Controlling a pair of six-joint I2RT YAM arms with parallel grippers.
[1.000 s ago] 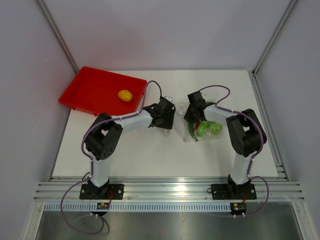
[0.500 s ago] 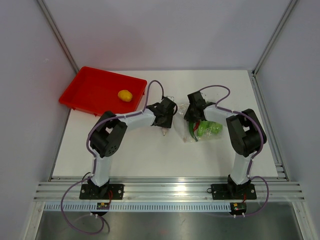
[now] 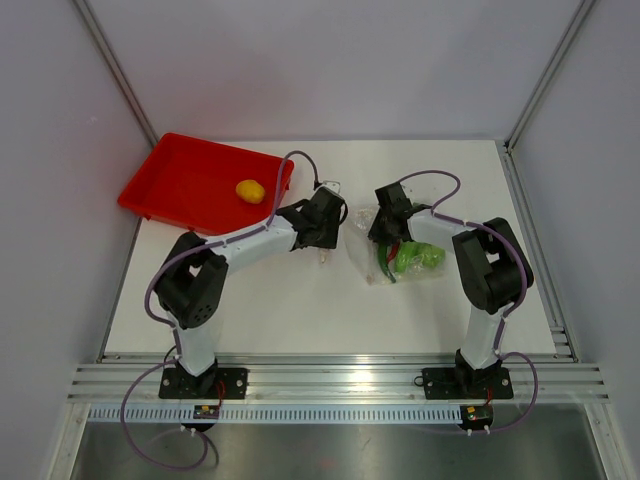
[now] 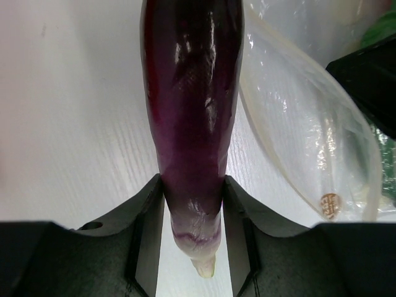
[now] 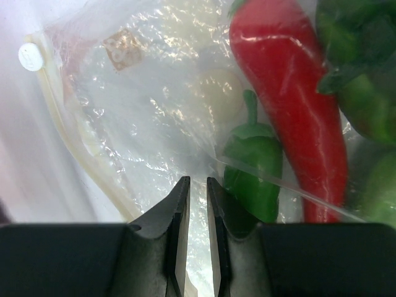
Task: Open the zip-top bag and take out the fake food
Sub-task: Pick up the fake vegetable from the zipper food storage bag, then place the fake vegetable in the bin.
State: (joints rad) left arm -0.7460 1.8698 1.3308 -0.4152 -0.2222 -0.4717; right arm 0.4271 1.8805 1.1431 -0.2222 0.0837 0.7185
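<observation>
The left claw [image 4: 193, 185], clamped on the purple eggplant [image 4: 192, 93], has drawn clear of the bag [image 4: 309, 142] just to its right; the right claw [image 5: 197, 192] stays pinched on the film, peppers [image 5: 291, 111] ahead still inside

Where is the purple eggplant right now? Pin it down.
In the left wrist view the purple eggplant is clamped in the left end effector, centre frame, with the zip-top bag just to its right and the white table behind.

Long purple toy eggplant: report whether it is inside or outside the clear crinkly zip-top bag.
Outside. The left gripper grips the long purple eggplant over white table; the clear plastic bag lies beside it.
</observation>
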